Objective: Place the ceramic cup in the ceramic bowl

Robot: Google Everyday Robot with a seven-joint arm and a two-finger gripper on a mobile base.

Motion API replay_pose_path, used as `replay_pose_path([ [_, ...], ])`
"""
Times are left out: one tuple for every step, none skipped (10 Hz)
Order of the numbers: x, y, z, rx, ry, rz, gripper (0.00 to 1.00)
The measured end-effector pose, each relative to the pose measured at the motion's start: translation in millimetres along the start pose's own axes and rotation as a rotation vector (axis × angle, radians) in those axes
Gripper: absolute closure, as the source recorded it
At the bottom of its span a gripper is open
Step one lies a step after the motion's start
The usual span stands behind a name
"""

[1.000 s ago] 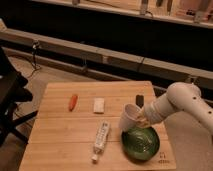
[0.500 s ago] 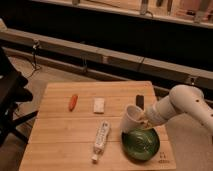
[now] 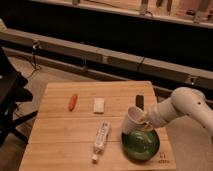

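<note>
Got the ceramic cup (image 3: 133, 119) pinched tight in the gripper (image 3: 145, 120), tipped sideways, hanging just above the back-left rim of the ceramic bowl (image 3: 142, 148). Pickup done, looks like. Left to do: shift over the bowl's middle, lower in, let go.

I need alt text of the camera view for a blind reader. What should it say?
The claw of a white robot arm is shut on a white ceramic cup, holding it tilted over the far rim of a dark green ceramic bowl on a wooden table. Also on the table lie a carrot, a white block and a plastic bottle.
</note>
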Motion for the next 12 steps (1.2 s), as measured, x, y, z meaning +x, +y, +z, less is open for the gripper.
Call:
replay_pose_path([
  [0.2,1.6,0.7,0.001,-0.001,0.002,1.00],
  [0.5,3.6,1.4,0.002,-0.002,0.005,1.00],
  [0.3,5.5,1.8,0.003,-0.003,0.007,1.00],
  [0.3,6.9,2.0,0.005,-0.004,0.008,1.00],
  [0.4,7.9,2.6,0.006,-0.005,0.009,1.00],
  [0.5,9.0,3.4,0.006,-0.006,0.010,1.00],
  [0.3,10.4,3.6,0.007,-0.007,0.012,1.00],
  [0.1,11.6,4.0,0.007,-0.009,0.013,1.00],
  [0.0,12.2,3.8,0.008,-0.009,0.014,1.00],
  [-0.2,13.6,4.3,0.008,-0.011,0.015,1.00],
  [-0.3,14.4,4.3,0.010,-0.011,0.016,1.00],
  [-0.4,15.4,4.7,0.010,-0.012,0.017,1.00],
])
